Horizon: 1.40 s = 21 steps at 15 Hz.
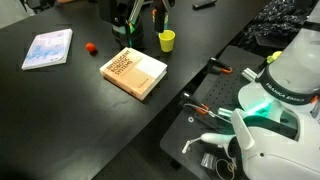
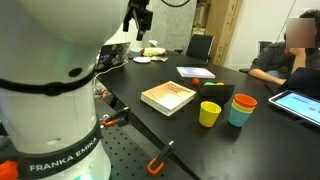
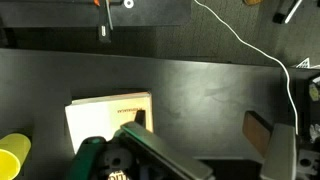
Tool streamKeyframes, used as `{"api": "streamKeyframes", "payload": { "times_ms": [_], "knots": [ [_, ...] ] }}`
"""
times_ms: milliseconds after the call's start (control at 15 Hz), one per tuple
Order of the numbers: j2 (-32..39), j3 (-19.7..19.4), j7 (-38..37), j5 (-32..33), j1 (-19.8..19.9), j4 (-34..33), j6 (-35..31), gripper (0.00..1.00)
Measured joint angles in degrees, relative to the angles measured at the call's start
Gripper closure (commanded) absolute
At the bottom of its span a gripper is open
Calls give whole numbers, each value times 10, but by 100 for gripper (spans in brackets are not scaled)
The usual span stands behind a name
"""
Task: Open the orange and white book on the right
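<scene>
Cup (image 2: 209, 114) near orange and white book (image 2: 168, 97)

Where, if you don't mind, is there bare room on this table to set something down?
In an exterior view, the black table is bare below the pale blue book and left of the orange and white book. It is crowded past that book, by the yellow cup and the gripper.

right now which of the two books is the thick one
The orange and white book, closed near the yellow cup; the pale blue book is thin.
</scene>
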<state>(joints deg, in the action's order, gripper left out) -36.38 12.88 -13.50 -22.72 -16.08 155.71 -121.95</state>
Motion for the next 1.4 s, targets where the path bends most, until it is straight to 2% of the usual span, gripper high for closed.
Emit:
{"api": "streamKeyframes", "payload": {
  "times_ms": [667, 800, 1067, 1400],
  "knots": [
    [3, -2, 0, 0, 3, 1, -1, 0],
    [17, -9, 3, 0, 9, 8, -17, 0],
    [70, -26, 34, 0, 24, 18, -115, 0],
    [179, -56, 97, 0, 26, 25, -260, 0]
  ]
}}
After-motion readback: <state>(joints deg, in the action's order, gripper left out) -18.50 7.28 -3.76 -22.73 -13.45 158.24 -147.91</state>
